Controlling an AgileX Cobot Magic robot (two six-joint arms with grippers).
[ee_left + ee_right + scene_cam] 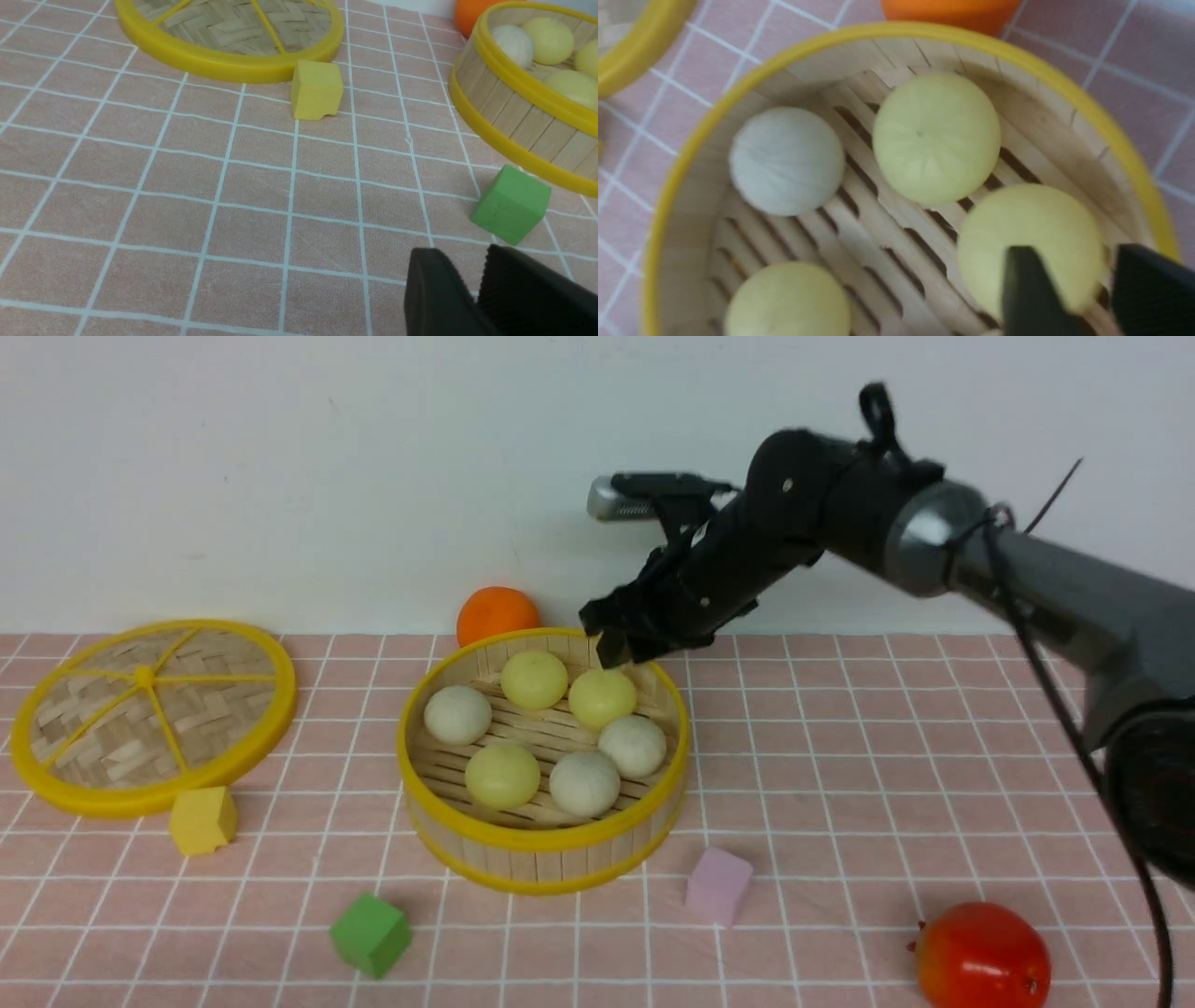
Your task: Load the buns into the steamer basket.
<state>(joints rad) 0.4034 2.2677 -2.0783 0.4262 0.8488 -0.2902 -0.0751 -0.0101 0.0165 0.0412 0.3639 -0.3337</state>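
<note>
Several buns lie in the steamer basket (541, 845), some pale yellow (533, 679) and some off-white (457, 714). My right gripper (611, 649) hangs just over the basket's far rim. It is open, directly above a yellow bun (602, 697) that rests on the slats. In the right wrist view that yellow bun (1029, 238) shows in the gap of my right gripper (1083, 275), untouched. My left gripper (462, 254) is low over the cloth near the green cube (511, 205). Its fingertips stand apart with nothing between them. The basket's wall (504, 126) lies beyond it.
The woven lid (154, 709) lies flat at the left with a yellow cube (201, 819) in front of it. An orange ball (497, 614) sits behind the basket. A green cube (371, 933), a pink cube (718, 885) and a red fruit (982, 957) lie near the front.
</note>
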